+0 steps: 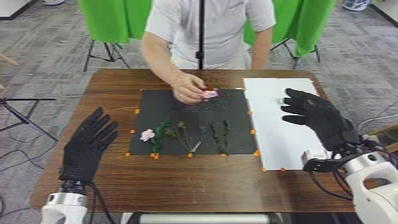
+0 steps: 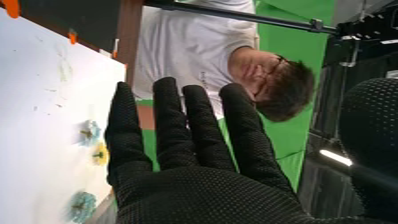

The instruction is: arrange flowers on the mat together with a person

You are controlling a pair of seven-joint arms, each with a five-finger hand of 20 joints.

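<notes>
- Right robot hand [image 1: 322, 119] and left robot hand [image 1: 81, 152]: fingers extended, empty.
- Lowering carelessly could crush the yellow flower [image 2: 101, 154].
- Reaching across might bump the person's hand [image 1: 187, 89].

Brown wooden table [image 1: 169, 187] | dark mat [image 1: 241, 112] | white sheet [image 1: 274, 132] beside it | orange markers [image 1: 189, 155]

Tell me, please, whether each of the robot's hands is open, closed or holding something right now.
Left hand: open, fingers extended, holding nothing.
Right hand: open, fingers extended, holding nothing.
</notes>
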